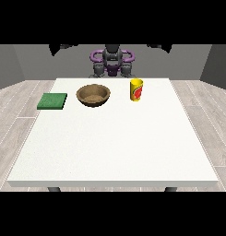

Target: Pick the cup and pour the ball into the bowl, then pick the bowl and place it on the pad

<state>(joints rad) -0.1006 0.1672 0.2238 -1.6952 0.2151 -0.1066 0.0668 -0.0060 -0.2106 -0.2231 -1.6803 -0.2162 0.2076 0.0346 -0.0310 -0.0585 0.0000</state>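
I see the cup standing upright on the far part of the white desk, a little right of the middle. It is yellow with a red patch on its side facing me, and its mouth is open at the top. I cannot make out the ball from here; the inside of the cup is hidden by its wall.

To the left of the cup, apart from it, sits the bowl. It is brown and wood-toned, round and shallow, its hollow showing lighter than its rim, and it rests flat on the desk.

Further left again, close to the desk's left edge, lies the pad, a flat, dark green square, well apart from the bowl. The three things form a rough row across the far part of the desk.

Behind the far edge I see the robot's torso, dark grey with purple loops at the shoulders. Neither hand shows over the desk, so how the fingers are held I cannot tell.
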